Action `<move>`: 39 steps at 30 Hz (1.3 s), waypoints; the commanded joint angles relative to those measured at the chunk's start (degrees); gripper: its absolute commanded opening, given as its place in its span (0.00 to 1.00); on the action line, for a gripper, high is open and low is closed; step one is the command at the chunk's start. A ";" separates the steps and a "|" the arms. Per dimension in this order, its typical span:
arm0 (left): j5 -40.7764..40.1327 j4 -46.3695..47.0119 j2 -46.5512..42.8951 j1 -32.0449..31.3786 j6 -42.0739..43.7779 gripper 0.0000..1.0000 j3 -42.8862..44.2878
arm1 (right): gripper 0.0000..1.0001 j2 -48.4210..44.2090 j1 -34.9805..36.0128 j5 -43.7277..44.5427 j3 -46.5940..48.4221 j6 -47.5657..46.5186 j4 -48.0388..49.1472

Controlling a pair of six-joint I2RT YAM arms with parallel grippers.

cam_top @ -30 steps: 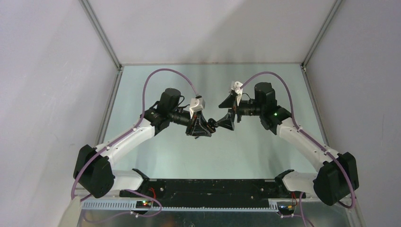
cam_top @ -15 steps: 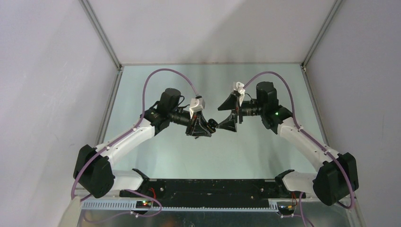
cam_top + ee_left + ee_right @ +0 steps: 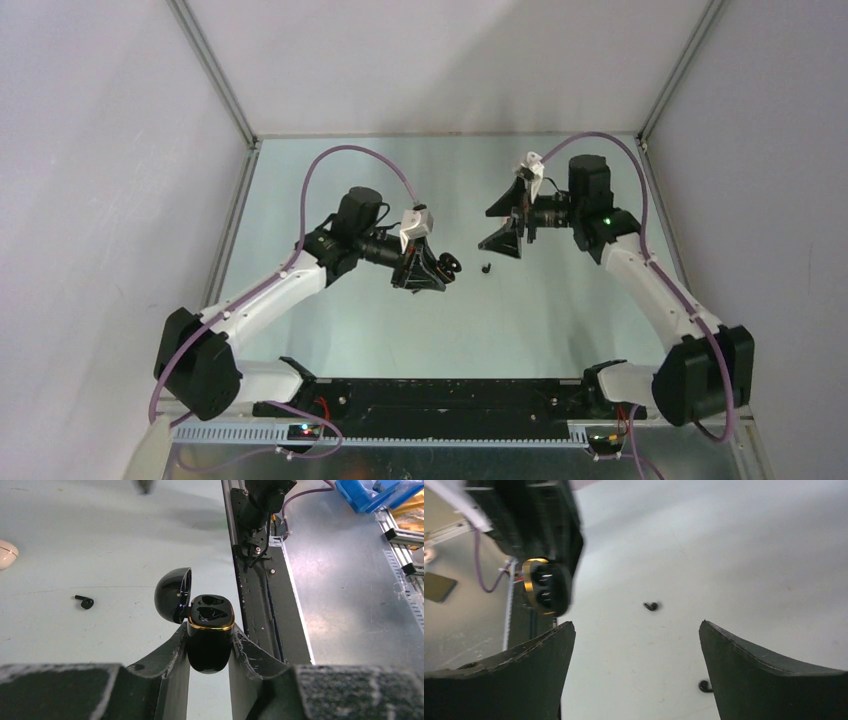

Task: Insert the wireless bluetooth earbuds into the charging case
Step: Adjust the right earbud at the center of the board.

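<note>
Left pincer [image 3: 210, 632] clenched on case [image 3: 210, 614]; lid open, sockets empty. Right pincer [image 3: 636, 627] released, above table [image 3: 749, 555]. Black earbud [image 3: 651, 606] on table, apart from case. I descend straight, centre earbud between fingers, close gently: tiny part, likely to slip.

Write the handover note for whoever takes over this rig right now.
Left gripper: shut on the black charging case, lid open, both slots look empty.
Right gripper: open, empty, over the table.
One black earbud lies on the table near the case; a likely second earbud shows partly at the bottom of the right wrist view.
Done: case held open. Left: seat the earbuds; none is in.
</note>
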 commanded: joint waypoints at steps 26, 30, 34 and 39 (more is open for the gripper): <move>2.35 -4.39 -4.35 0.06 5.75 0.00 4.28 | 0.79 26.03 10.51 39.20 6.87 -35.81 -18.24; 2.32 -4.39 -4.55 0.09 5.76 0.00 4.15 | 0.77 27.58 12.07 43.31 6.85 -36.47 -15.84; 2.26 -4.29 -4.55 0.08 5.77 0.00 4.12 | 0.76 29.19 12.94 44.93 6.86 -37.16 -15.69; 2.61 -4.30 -3.95 0.05 5.56 0.00 4.36 | 0.71 32.62 13.45 46.89 9.48 -36.71 -19.01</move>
